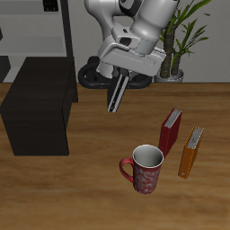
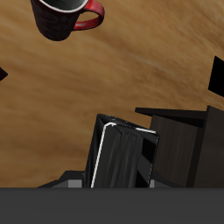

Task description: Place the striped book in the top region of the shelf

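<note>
Striped book [image 1: 116, 92] clamped in the hand [image 1: 119, 75], airborne beside the shelf [image 1: 38, 117]

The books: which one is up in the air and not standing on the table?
The striped book, black and white, hangs in the gripper above the table. The red book and the orange book both stand on the wood beside the mug.

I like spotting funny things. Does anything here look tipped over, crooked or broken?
Only the striped book looks crooked: it hangs tilted in the air, held in the gripper jaws. The mug and the red book stand upright. Nothing looks spilled or broken.
</note>
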Controlling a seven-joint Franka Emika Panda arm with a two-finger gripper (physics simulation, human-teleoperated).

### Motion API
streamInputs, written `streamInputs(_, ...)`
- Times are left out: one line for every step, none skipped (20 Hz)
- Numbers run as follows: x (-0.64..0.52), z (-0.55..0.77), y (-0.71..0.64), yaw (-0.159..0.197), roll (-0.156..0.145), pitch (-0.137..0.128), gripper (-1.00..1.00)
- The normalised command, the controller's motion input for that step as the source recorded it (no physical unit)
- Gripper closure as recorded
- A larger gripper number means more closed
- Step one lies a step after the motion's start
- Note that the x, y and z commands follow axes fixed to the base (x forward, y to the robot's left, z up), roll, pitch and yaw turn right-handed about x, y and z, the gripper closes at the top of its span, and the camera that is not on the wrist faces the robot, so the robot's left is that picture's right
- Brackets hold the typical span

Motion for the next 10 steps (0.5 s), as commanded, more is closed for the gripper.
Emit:
streamInputs(-0.13,0.23,0.12,0.080,-0.148,-0.038,1.00)
streamInputs(0.04,0.12,-0.01,-0.008,-0.060,0.022,1.00)
streamInputs(0.02,0.03,0.05,0.028,-0.075,0.008,1.00)
streamInputs(-0.01,-0.02,-0.03,0.005,-0.123,0.008,1.00)
streamInputs(0.13,-0.03,-0.12,-0.019,-0.082,0.050,1.00)
streamInputs(0.18,0.00,-0.16,-0.096,-0.224,0.062,1.00)
streamInputs(-0.08,-0.03,-0.09,0.053,-0.134,-0.093,1.00)
streamInputs(-0.11,-0.23,-0.03,-0.043,-0.041,0.075,1.00)
streamInputs(0.02,-0.30,0.04,-0.007,-0.019,0.114,1.00)
streamInputs(-0.05,-0.12,-0.05,0.084,-0.226,-0.092,1.00)
